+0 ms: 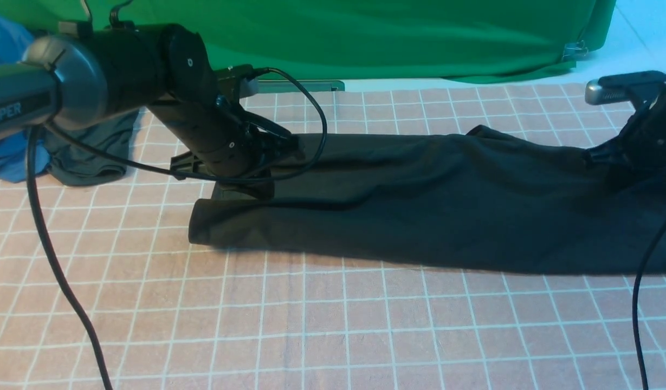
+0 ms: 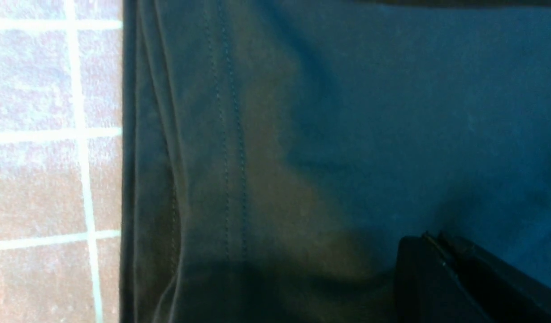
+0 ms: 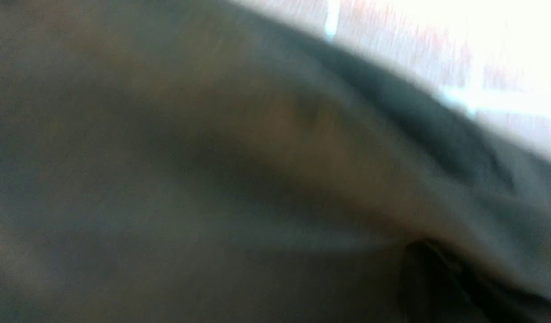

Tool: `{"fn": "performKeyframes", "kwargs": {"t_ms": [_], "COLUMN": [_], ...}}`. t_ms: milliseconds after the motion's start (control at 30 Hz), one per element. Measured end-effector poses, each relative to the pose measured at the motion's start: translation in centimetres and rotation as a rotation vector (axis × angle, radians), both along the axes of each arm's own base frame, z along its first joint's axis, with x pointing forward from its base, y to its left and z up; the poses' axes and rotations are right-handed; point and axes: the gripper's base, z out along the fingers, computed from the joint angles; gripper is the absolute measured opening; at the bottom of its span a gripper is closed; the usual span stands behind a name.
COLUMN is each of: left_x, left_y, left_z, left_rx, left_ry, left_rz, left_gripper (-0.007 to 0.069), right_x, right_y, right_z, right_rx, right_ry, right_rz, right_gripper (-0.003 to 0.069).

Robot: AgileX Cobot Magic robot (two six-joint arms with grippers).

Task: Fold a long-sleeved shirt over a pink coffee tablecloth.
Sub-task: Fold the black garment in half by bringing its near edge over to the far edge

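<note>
Front view: the large black cotton long-sleeved shirt (image 1: 419,200) lies as a long band from 9 to 3 o'clock on the wide pink-brown, white-gridded tablecloth (image 1: 333,325). The left gripper (image 1: 245,188) is raised above its 9 o'clock end, the right gripper (image 1: 603,158) at 3 o'clock.
Left wrist view: jaws pressed together over plain cloth right of the stitched hem; no cloth visibly pinched.
Right wrist view: blurred; jaws closed, cloth between them uncertain.
Risk: a fold pulled with one end unheld would probably drag the band askew or bunch the tablecloth.

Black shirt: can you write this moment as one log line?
long-sleeved shirt: long band on pink coffee tablecloth | left pincer: shut, at left end | right pincer: shut, near right end | grip: unclear
</note>
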Motion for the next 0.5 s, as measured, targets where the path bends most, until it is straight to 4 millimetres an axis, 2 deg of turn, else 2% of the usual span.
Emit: {"fn": "performKeyframes", "kwargs": {"t_ms": [100,167,267,300,367,467,500], "left_x": [0.2,0.4,0.6,0.6,0.8,1.4,1.5], "left_y": [0.0,0.0,0.1,0.1,0.2,0.7,0.7], "left_z": [0.1,0.1,0.2,0.2,0.3,0.7,0.8], "left_rx": [-0.003,-0.006,0.002,0.002,-0.008,-0.034,-0.036], "left_ry": [-0.018,-0.039,-0.067,-0.069,-0.075,-0.087,-0.089], "left_rz": [0.010,0.021,0.025,0.026,0.061,0.110,0.112], "left_gripper": [0.0013,0.0013,0.0013,0.0013,0.0013,0.0013,0.0013], "right_x": [0.6,1.0,0.8,0.7,-0.1,-1.2,-1.3], "right_y": [-1.0,-2.4,-3.4,-3.4,-2.9,-0.9,-0.8], "right_z": [-0.1,0.5,1.9,2.0,3.8,6.4,6.4], "right_rx": [-0.014,-0.023,-0.012,-0.010,0.008,0.034,0.035], "right_ry": [-0.069,-0.131,-0.115,-0.103,-0.059,-0.022,-0.017], "right_rz": [-0.035,-0.086,-0.142,-0.145,-0.139,-0.054,-0.051], "right_gripper": [0.0040,0.0046,0.0051,0.0051,0.0051,0.0051,0.0051]}}
